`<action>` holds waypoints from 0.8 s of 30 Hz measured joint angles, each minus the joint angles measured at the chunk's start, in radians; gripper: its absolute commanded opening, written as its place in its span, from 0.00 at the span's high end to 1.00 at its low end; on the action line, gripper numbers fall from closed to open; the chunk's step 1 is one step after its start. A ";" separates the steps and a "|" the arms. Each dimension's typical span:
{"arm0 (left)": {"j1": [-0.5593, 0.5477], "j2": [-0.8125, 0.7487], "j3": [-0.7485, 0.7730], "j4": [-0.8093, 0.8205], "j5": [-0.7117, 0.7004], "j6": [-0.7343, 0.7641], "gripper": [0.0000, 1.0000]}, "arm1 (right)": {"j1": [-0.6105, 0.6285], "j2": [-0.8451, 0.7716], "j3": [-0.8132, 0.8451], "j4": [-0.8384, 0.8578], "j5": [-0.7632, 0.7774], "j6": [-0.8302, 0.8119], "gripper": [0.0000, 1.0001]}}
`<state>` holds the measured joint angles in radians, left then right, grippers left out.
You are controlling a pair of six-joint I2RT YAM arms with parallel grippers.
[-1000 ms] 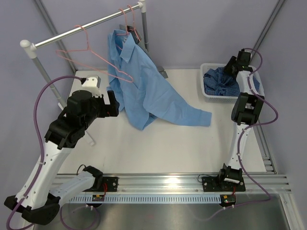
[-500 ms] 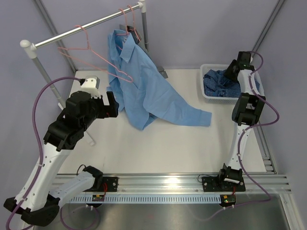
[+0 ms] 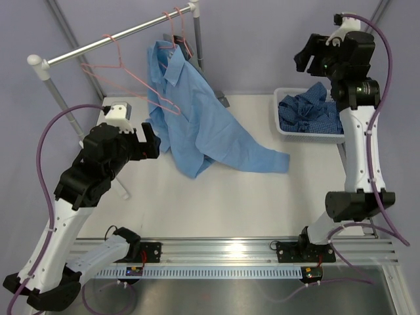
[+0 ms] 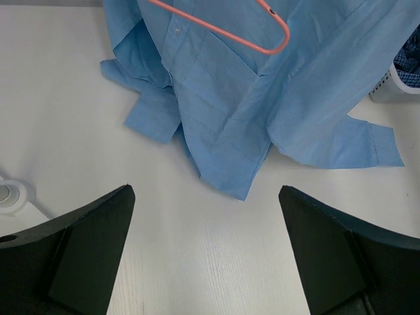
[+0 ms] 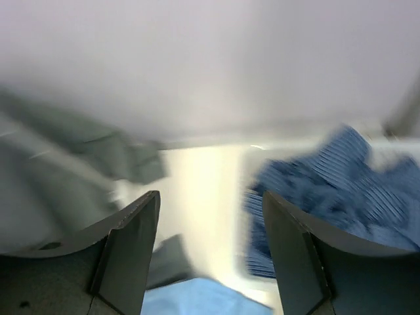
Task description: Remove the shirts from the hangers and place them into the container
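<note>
A light blue shirt (image 3: 197,125) hangs by its collar from a pink hanger (image 3: 177,29) on the rail and trails down across the table, one sleeve stretched to the right. An empty hanger (image 3: 108,65) hangs further left. My left gripper (image 3: 152,141) stands open beside the shirt's left edge; in the left wrist view it (image 4: 205,190) is over bare table just short of the shirt's hem (image 4: 230,131), under a hanger (image 4: 262,39). The dark blue checked shirt (image 3: 305,111) lies bunched in the white container (image 3: 308,134). My right gripper (image 3: 307,59) is open and empty, high above it.
The clothes rail (image 3: 118,39) crosses the back left on white and grey posts, with a rack foot (image 3: 223,100) on the table behind the shirt. An aluminium track (image 3: 230,249) runs along the near edge. The right wrist view is blurred, with the dark blue shirt (image 5: 328,190) at its right.
My right arm has lifted from the container to high above it, its jaws widening and leaving the dark blue shirt inside. The left arm has shifted only slightly.
</note>
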<state>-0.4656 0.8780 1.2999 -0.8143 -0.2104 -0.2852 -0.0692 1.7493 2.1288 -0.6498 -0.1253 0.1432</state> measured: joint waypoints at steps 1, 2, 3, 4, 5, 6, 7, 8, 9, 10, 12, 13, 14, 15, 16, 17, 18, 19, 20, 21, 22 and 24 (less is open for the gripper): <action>0.000 0.000 0.004 0.001 -0.004 0.000 0.01 | 0.056 -0.075 -0.022 0.010 -0.021 -0.020 0.27; 0.000 0.001 0.008 0.000 -0.007 0.000 0.01 | 0.110 -0.137 -0.042 0.019 -0.040 -0.037 0.27; 0.000 0.001 0.010 0.000 -0.012 0.000 0.01 | 0.177 -0.195 -0.065 0.028 -0.071 -0.054 0.27; 0.000 0.001 0.011 0.000 -0.017 0.000 0.01 | 0.237 -0.238 -0.084 0.035 -0.100 -0.067 0.27; 0.000 0.001 0.011 0.000 -0.023 0.000 0.01 | 0.287 -0.275 -0.102 0.042 -0.128 -0.080 0.27; 0.000 0.001 0.011 0.000 -0.029 0.000 0.01 | 0.340 -0.303 -0.119 0.044 -0.151 -0.089 0.27; 0.000 0.001 0.011 0.000 -0.034 0.000 0.01 | 0.378 -0.317 -0.129 0.047 -0.171 -0.100 0.26; 0.000 0.001 0.011 0.000 -0.038 0.000 0.01 | 0.416 -0.324 -0.139 0.050 -0.183 -0.111 0.26; 0.000 0.001 0.011 0.000 -0.043 0.000 0.01 | 0.454 -0.323 -0.144 0.054 -0.193 -0.120 0.26; 0.000 0.001 0.011 0.000 -0.047 0.000 0.01 | 0.489 -0.317 -0.147 0.056 -0.203 -0.129 0.26; 0.000 -0.001 0.007 0.000 -0.053 0.000 0.01 | 0.556 -0.273 -0.149 0.056 -0.204 -0.146 0.26; 0.000 -0.003 0.003 0.000 -0.056 0.000 0.01 | 0.584 -0.245 -0.149 0.056 -0.201 -0.154 0.26; 0.000 -0.006 -0.004 0.000 -0.056 0.000 0.01 | 0.607 -0.215 -0.149 0.054 -0.200 -0.163 0.26; 0.000 -0.012 -0.014 0.000 -0.058 0.000 0.01 | 0.633 -0.180 -0.149 0.051 -0.193 -0.172 0.26; 0.000 -0.019 -0.022 -0.002 -0.060 0.000 0.01 | 0.653 -0.150 -0.149 0.050 -0.184 -0.180 0.26; 0.000 -0.023 -0.028 -0.001 -0.061 0.000 0.01 | 0.672 -0.120 -0.148 0.049 -0.177 -0.187 0.27; 0.000 -0.032 -0.037 -0.004 -0.063 0.000 0.01 | 0.691 -0.089 -0.148 0.047 -0.172 -0.193 0.27; 0.000 -0.039 -0.043 -0.004 -0.064 0.000 0.01 | 0.708 -0.064 -0.147 0.045 -0.166 -0.197 0.27; 0.000 -0.045 -0.047 -0.004 -0.065 0.000 0.01 | 0.722 -0.043 -0.146 0.044 -0.160 -0.201 0.27; 0.000 -0.052 -0.051 -0.004 -0.066 0.000 0.01 | 0.735 -0.024 -0.144 0.042 -0.153 -0.204 0.27; 0.000 -0.057 -0.052 -0.005 -0.066 0.000 0.01 | 0.746 -0.007 -0.138 0.039 -0.146 -0.207 0.27; 0.000 -0.069 -0.053 -0.004 -0.066 0.000 0.01 | 0.761 0.019 -0.117 0.035 -0.134 -0.212 0.28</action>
<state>-0.4656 0.8089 1.2472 -0.8181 -0.2760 -0.2852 0.6918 1.7687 2.0113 -0.6151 -0.2588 -0.0689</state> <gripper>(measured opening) 0.987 0.727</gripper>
